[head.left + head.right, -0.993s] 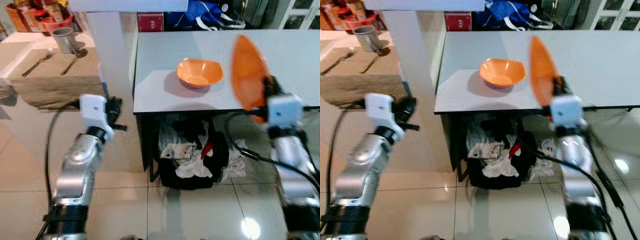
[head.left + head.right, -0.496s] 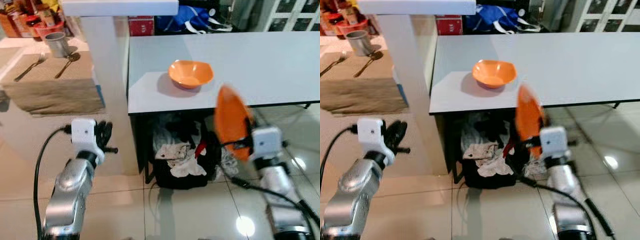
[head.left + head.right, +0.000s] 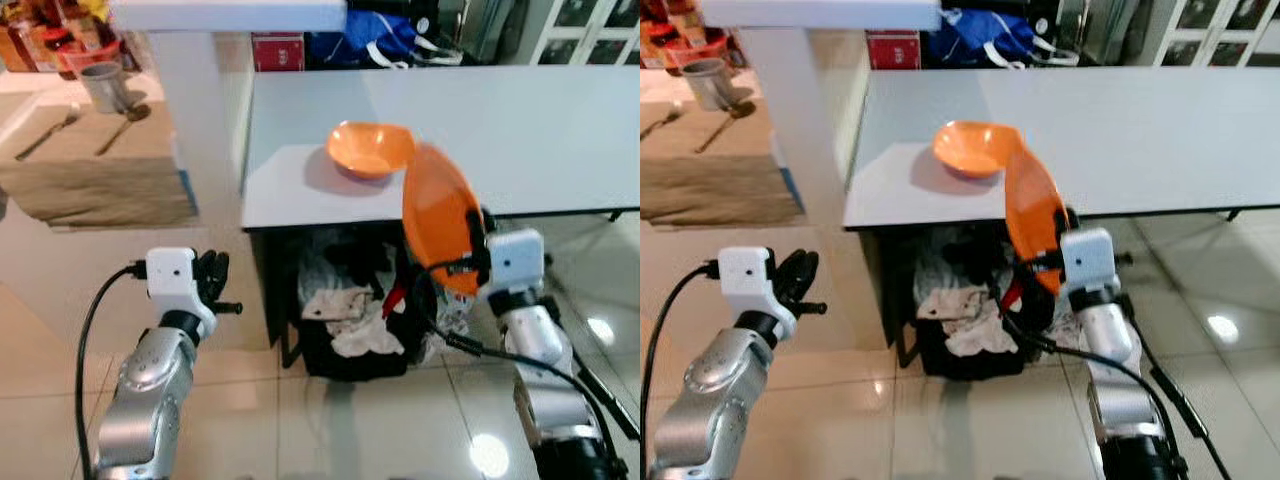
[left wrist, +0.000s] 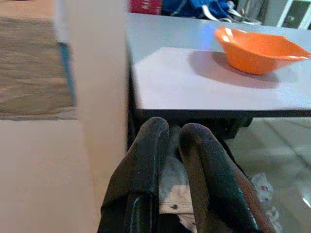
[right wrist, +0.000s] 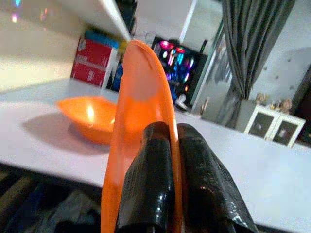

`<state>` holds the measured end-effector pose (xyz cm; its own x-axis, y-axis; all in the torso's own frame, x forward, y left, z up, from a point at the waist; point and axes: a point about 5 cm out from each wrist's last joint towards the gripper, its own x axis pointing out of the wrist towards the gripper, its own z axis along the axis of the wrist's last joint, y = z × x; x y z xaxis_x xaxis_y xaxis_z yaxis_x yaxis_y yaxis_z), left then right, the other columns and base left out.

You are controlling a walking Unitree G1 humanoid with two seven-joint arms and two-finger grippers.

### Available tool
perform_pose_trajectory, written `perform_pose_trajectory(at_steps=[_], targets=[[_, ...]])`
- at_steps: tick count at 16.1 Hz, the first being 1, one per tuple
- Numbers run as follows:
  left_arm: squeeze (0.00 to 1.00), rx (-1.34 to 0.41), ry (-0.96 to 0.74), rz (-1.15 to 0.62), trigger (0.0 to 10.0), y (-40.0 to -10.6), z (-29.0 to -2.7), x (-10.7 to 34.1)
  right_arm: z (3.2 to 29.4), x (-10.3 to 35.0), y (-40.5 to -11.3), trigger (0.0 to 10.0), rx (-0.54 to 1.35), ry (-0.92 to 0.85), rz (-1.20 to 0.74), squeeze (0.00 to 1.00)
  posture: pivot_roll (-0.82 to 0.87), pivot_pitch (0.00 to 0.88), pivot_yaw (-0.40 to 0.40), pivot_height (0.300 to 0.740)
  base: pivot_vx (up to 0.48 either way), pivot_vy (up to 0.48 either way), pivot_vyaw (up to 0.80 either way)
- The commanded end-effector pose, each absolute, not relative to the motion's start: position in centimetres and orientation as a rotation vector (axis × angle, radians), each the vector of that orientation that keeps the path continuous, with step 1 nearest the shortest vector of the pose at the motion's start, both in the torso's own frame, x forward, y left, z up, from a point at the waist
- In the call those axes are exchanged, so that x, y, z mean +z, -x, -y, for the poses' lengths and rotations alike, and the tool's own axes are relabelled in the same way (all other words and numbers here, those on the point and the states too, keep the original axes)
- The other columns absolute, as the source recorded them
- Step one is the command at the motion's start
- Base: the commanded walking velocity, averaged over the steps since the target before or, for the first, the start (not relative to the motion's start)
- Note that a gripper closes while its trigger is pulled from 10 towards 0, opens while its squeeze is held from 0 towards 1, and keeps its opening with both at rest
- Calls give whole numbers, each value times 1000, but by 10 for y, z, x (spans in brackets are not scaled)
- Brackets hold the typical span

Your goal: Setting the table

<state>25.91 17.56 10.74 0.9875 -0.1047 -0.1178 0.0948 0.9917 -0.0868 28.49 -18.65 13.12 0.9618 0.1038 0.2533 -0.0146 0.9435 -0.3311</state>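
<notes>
My right gripper [image 3: 474, 262] is shut on the rim of an orange plate [image 3: 438, 218], held on edge in front of the grey table [image 3: 560, 130]. The right wrist view shows the black fingers [image 5: 148, 189] clamped on the plate [image 5: 138, 111]. An orange bowl [image 3: 370, 148] rests on the table near its front left corner, also seen as the bowl [image 4: 260, 48] in the left wrist view. My left gripper [image 3: 212, 285] is shut and empty, about level with the table top, to the left of the table. Further left, a brown placemat [image 3: 95, 175] carries a fork [image 3: 45, 135], a spoon [image 3: 120, 128] and a metal cup [image 3: 105, 85].
A white pillar [image 3: 205, 110] stands between the placemat counter and the grey table. Under the table sits a black basket of crumpled cloths [image 3: 345, 320]. Glossy tiled floor [image 3: 330, 420] lies in front. Bags and a red box [image 3: 278, 50] line the back.
The view has shifted a little. My right gripper has lowered the orange plate from above the table top to the table's front edge, closer to the bowl. The left arm moved down and sideways.
</notes>
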Motion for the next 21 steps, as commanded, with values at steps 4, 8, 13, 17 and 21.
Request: perform_pose_trajectory(at_steps=[4, 8, 13, 17, 21], targets=[[0, -141, 70, -86, 10000, -267, -165, 118, 187, 146, -284, 0, 31, 340, 336, 0, -86, 0, 34, 740, 0, -472, 0], [0, -141, 66, -80, 10000, -273, -165, 120, 184, 149, -284, 0, 31, 339, 346, 0, -87, 0, 38, 740, 0, -469, 0], [0, -113, 28, -89, 10000, -282, -171, 120, 180, 148, -284, 0, 48, 338, 343, 0, -87, 0, 38, 740, 0, -362, 0], [0, -125, 24, -67, 10000, -285, -168, 125, 178, 149, -284, 0, 58, 340, 348, 0, -89, 0, 34, 740, 78, 92, 0], [0, -152, 10, -48, 10000, -287, -162, 129, 176, 149, -285, 0, 64, 344, 350, 0, -90, 0, 35, 740, 381, 232, 0]])
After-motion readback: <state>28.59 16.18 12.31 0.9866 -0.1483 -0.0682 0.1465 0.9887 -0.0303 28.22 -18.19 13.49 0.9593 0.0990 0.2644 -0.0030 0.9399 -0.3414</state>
